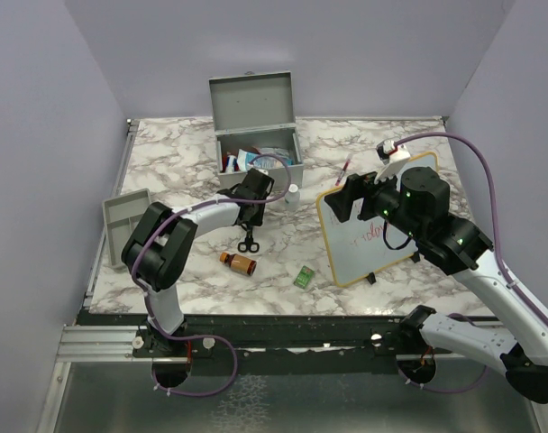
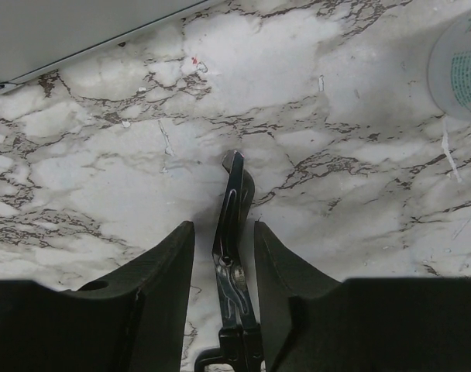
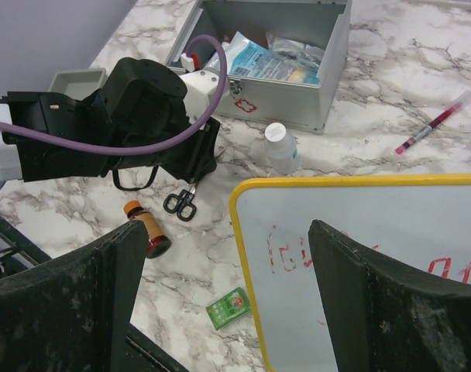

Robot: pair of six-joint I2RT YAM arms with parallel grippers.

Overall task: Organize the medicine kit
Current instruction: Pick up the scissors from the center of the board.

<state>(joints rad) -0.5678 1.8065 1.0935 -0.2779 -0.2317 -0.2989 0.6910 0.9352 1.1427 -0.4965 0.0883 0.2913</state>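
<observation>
The medicine kit (image 1: 259, 169) stands open at the back with its lid up and packets inside; it also shows in the right wrist view (image 3: 286, 105). Black-handled scissors (image 1: 248, 242) lie on the marble in front of it. My left gripper (image 1: 251, 216) is lowered over them, jaws open, with the closed blades (image 2: 234, 225) between my fingers and a gap on the left side. My right gripper (image 1: 344, 202) is open and empty, hovering over the left edge of the whiteboard (image 3: 375, 248). In the right wrist view the scissors' handles (image 3: 181, 203) stick out below my left gripper (image 3: 197, 167).
An amber bottle (image 1: 239, 262) and a green packet (image 1: 303, 277) lie near the front. A white bottle (image 1: 293, 193) stands by the kit. A red pen (image 1: 347, 168) lies behind the yellow-framed whiteboard (image 1: 382, 221). A shallow grey divided tray (image 1: 125, 215) sits at the left edge.
</observation>
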